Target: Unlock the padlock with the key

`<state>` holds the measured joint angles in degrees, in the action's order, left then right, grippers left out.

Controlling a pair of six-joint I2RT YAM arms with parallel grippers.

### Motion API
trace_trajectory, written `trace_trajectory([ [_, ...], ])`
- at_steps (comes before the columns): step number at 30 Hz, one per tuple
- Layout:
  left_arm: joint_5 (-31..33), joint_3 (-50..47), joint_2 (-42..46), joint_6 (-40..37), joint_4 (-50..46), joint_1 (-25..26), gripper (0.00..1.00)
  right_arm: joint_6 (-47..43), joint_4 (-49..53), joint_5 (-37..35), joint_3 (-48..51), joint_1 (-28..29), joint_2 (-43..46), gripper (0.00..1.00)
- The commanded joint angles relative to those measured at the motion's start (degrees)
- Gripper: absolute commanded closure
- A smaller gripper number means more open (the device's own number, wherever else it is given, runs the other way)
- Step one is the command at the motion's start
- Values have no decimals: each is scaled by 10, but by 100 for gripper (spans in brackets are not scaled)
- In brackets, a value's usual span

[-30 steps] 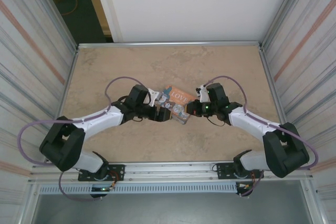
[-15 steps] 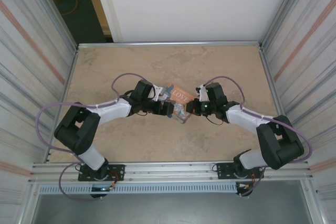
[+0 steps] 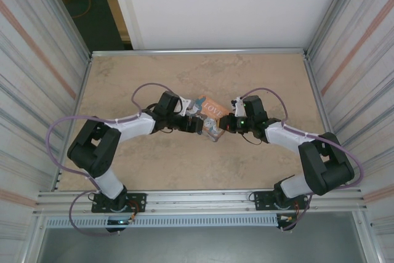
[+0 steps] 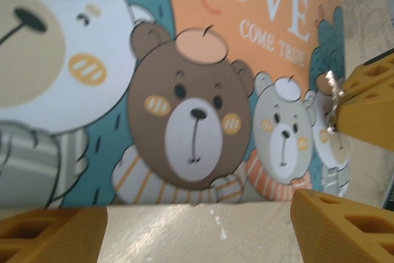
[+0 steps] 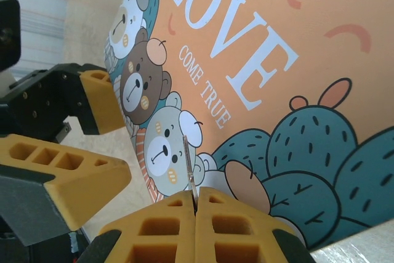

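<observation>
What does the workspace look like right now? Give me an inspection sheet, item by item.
Surface: beige marbled tabletop, flat, no spills seen.
Job's things: thin silvery piece, likely the key, pinched edge-on over the box's corner.
Clutter: orange LOVE box lying flat between the two arms.
Grippers: right end effector shut on the key; left end effector open, at the box's opposite edge, gripping nothing.
Cables: left arm's purple cable and right arm's purple cable loop free, no snag seen.
Surroundings: ribbed side walls, white back panel, aluminium rail at the near edge.
</observation>
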<state>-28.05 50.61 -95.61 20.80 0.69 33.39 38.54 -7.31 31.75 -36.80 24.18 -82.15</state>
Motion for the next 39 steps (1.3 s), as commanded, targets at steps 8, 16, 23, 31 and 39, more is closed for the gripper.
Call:
trace_trajectory([
  [8,40,-94,48,-31,99,22,25,-12,39,-33,-1,-6,-10,100],
  [16,52,-79,17,-68,107,42,31,-12,41,-35,-4,-5,-14,100],
  [23,54,-56,-12,-83,114,45,37,-14,46,-37,-7,-5,-14,100],
  [31,56,-45,-34,-88,114,50,42,-15,52,-38,-6,-5,-10,100],
  [39,58,-38,-48,-87,116,52,45,-17,57,-39,-5,-5,-3,100],
])
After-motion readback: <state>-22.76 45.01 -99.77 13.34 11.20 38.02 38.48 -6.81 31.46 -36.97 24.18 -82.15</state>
